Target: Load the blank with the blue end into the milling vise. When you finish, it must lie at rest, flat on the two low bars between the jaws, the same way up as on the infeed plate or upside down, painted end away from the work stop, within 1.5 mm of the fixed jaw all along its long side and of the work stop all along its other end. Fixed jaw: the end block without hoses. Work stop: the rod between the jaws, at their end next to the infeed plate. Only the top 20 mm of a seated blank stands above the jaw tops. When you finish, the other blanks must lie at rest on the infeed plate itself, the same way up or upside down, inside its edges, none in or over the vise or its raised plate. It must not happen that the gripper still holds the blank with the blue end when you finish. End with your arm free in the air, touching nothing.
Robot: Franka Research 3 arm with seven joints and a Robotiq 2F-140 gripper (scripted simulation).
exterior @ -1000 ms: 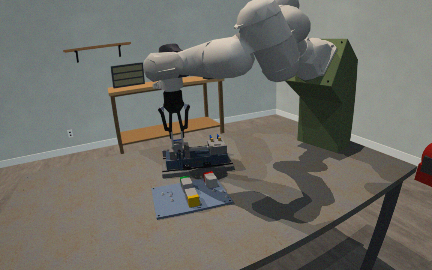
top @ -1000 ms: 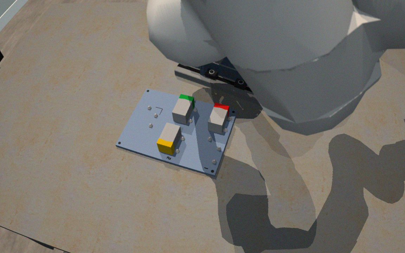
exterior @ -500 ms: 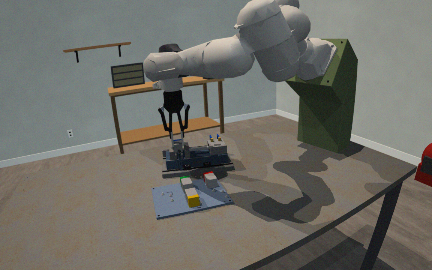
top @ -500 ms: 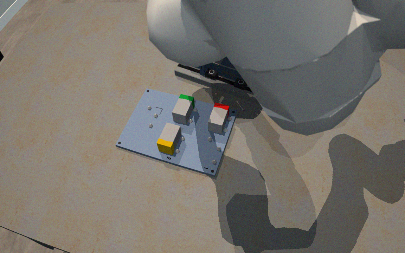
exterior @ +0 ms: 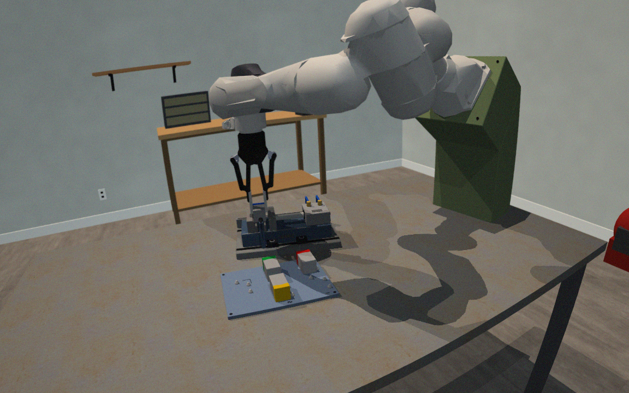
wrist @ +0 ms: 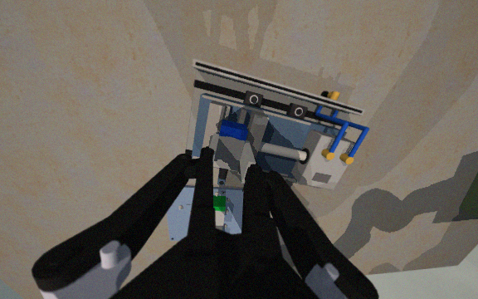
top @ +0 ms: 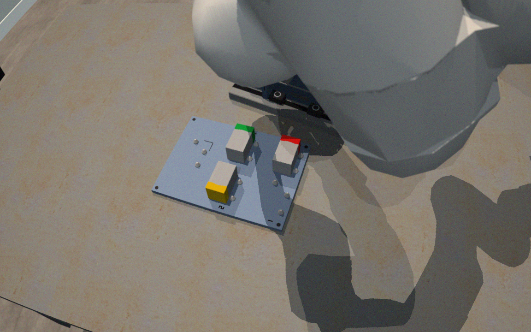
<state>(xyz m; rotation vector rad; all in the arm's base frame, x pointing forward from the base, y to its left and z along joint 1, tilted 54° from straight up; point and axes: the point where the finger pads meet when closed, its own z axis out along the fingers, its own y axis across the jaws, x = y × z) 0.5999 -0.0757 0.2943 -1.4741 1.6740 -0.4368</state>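
Observation:
My gripper (exterior: 257, 199) is shut on the blank with the blue end (wrist: 232, 129) and reaches straight down over the vise (exterior: 285, 227). In the wrist view the gripper (wrist: 228, 164) clasps the blank's grey body, and the blue end points away from the infeed plate. The blank sits at the vise's left end, far from the jaw with blue hoses (wrist: 324, 164). I cannot tell whether it rests on the low bars. The arm hides most of the vise (top: 284, 101) in the top view.
The infeed plate (top: 237, 169) carries the green-ended blank (top: 240, 142), the red-ended blank (top: 287, 154) and the yellow-ended blank (top: 221, 181). A green machine housing (exterior: 475, 141) stands at the back right, with a wooden bench (exterior: 238, 156) behind the vise.

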